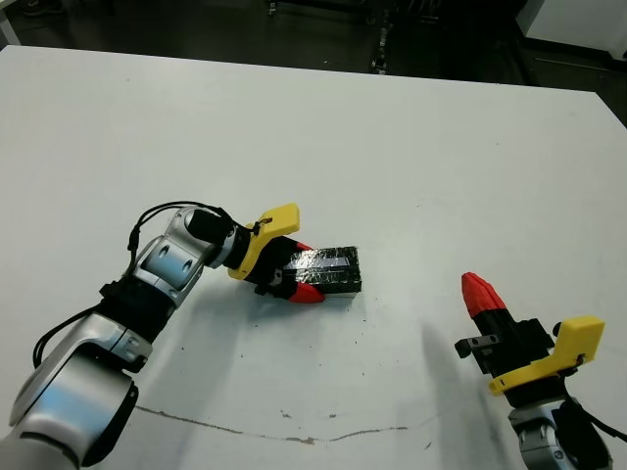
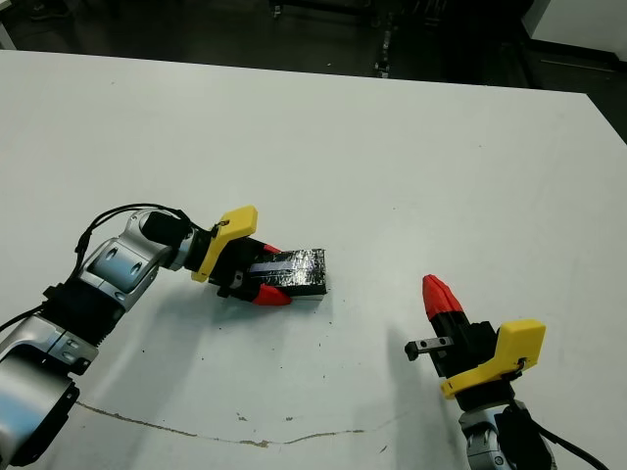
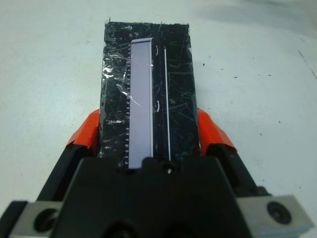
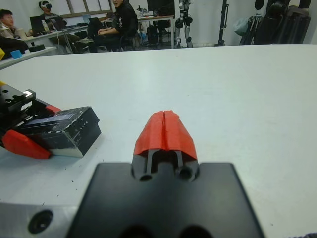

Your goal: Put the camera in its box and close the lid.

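White bench: your left gripper [image 1: 290, 279] has its jaws clamped across the lid [image 1: 330, 268], a stiff, light, slippery-filmed piece. Keep hold on its long sides. Right of the lid, your right gripper [image 1: 478, 291] idles, jaws pressed together, empty.

The left tool [image 2: 263, 284] clamps the lid [image 2: 290, 271] on the white desk [image 2: 411, 166]; the right tool [image 2: 438, 294], fingers together, hovers well apart.

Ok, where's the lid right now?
The lid sits left of the table's centre, held between the left gripper's fingers; the right gripper is well clear.
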You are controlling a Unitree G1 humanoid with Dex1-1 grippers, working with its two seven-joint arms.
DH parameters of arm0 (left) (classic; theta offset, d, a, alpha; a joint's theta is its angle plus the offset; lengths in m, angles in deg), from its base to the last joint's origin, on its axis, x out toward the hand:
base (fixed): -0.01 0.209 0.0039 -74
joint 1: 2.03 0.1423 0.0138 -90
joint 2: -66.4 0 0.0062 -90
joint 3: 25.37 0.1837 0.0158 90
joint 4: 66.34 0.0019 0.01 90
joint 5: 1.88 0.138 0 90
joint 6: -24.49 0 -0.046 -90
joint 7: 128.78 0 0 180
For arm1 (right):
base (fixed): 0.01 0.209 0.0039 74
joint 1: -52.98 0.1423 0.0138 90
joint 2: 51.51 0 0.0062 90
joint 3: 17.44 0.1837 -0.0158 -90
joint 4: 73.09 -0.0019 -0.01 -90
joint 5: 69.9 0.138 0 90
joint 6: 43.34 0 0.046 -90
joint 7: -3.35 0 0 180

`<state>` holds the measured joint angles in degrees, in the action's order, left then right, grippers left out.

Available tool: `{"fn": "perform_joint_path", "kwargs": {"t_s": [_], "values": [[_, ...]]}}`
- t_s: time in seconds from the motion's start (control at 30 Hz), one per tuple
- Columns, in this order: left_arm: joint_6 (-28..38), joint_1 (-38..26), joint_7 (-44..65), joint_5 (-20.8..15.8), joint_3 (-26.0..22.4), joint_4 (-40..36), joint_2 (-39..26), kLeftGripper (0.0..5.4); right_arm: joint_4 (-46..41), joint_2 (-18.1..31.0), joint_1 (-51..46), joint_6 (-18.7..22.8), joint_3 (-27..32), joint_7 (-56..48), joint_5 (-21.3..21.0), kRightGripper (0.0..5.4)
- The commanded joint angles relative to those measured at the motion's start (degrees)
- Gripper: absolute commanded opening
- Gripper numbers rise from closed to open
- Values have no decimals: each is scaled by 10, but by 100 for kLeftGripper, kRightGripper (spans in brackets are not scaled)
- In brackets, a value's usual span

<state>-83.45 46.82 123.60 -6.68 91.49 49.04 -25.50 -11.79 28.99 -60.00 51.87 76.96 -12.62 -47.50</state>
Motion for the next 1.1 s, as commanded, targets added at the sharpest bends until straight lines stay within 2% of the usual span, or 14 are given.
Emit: {"fn": "perform_joint_path", "kwargs": {"t_s": [0.03,0.1,0.27,0.37,0.47,0.53,0.63,0.73,1.1], "values": [[-19,34,-8,35,56,4,35,316,-3,4,-5,3,0,2,-3,0],[-19,34,-6,37,57,3,35,334,-4,2,-6,1,-1,3,-6,0],[60,42,-26,65,61,14,33,403,-2,4,-6,1,-2,-5,1,0],[27,45,-33,60,54,15,34,439,4,2,-5,-10,-2,-2,-11,0],[28,49,-36,60,55,7,29,478,-3,2,-7,5,-2,3,-2,0],[36,49,-37,63,59,4,26,500,0,2,-7,0,-2,-5,5,0],[47,53,-40,62,59,6,26,537,-2,5,-8,2,-3,2,-7,0],[68,58,-43,61,58,12,26,539,3,4,-6,-1,-2,-7,4,0],[73,67,-35,47,36,10,5,539,4,1,-6,-4,-5,-2,-5,0]]}}
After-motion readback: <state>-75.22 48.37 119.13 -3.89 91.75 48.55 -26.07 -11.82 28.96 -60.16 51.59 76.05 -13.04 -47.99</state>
